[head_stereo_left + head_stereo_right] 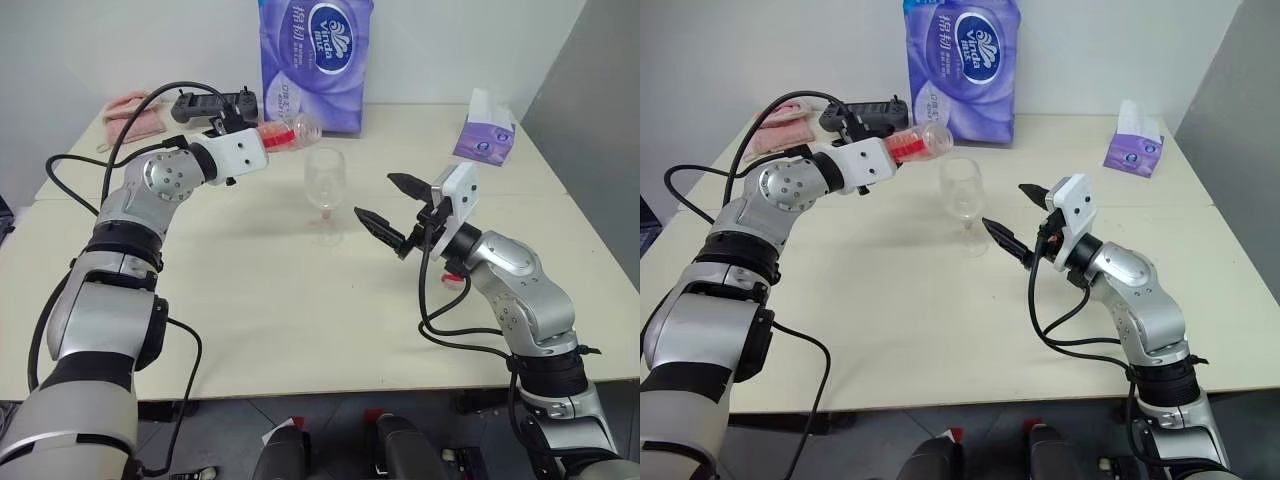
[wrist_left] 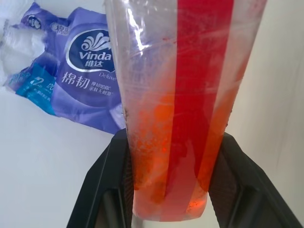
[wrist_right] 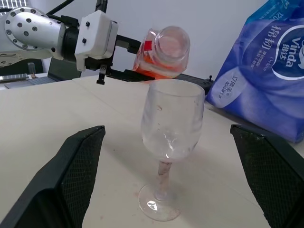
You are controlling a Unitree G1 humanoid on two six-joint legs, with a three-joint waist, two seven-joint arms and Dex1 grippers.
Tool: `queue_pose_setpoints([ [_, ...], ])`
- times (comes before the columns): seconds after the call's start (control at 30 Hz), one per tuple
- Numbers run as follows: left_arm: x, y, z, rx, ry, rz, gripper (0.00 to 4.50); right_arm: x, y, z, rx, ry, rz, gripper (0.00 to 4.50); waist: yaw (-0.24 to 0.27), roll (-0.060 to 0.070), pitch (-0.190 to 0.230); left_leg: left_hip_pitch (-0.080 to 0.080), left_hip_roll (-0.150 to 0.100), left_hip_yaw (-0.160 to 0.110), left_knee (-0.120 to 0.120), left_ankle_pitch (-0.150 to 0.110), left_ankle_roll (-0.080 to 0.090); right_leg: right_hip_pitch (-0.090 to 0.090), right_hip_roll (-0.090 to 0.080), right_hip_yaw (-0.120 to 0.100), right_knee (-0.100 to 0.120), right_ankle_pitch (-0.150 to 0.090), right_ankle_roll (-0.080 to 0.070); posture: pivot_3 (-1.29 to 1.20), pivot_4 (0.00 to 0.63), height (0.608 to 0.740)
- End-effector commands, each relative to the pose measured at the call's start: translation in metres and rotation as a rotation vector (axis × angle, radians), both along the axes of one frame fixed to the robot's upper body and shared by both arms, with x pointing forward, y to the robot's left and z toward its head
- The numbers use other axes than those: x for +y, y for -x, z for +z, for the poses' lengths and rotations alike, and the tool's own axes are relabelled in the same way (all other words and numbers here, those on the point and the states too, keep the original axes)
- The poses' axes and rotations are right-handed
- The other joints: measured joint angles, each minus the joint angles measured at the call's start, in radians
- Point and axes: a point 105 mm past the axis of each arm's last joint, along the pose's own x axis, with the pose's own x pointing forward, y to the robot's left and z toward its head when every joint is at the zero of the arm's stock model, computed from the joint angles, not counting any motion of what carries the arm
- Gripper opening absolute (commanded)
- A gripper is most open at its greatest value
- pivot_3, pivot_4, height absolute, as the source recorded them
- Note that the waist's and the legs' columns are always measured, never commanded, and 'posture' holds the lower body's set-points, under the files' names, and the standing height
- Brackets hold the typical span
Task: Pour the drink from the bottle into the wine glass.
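Near the middle of the table [image 1: 300, 330] stands the wine glass [image 1: 324, 178], upright and seemingly empty. Above its rim, the left gripper [image 1: 898, 150] clamps the bottle [image 1: 918, 144] tipped about level, mouth toward the bowl, so the drink [image 2: 171, 142] can run in. The right gripper [image 1: 388, 205] waits beside the glass, jaws spread, probably ready to steady it.

Wine glass [image 1: 324, 186] upright mid-table [image 1: 300, 320]; bottle [image 1: 285, 134] tipped just above and left of its rim, tissue pack [image 1: 315, 60] behind, tissue box [image 1: 486, 132] far right.
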Motion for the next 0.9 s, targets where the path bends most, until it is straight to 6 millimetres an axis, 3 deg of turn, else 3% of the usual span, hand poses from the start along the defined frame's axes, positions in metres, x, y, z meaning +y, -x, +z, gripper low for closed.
queue_pose_setpoints([
  [0.03, -0.004, 0.002, 0.034, -0.105, -0.004, -0.019, 1.70, -0.001, 0.005, 0.012, -0.057, -0.016, 0.009, 4.50, 0.000, 0.000, 0.000, 0.000, 0.000, 0.000, 0.000, 0.000, 0.000, 0.000, 0.000, 0.000, 0.000, 0.000, 0.000, 0.00, 0.150, 0.740],
  [0.9, -0.006, -0.001, 0.049, -0.208, -0.259, 0.011, 1.70, 0.000, 0.006, 0.007, -0.044, -0.019, 0.006, 4.50, 0.000, 0.000, 0.000, -0.001, 0.000, 0.000, 0.001, 0.000, 0.000, -0.001, 0.000, 0.000, 0.001, 0.000, 0.000, 0.00, 0.150, 0.740],
])
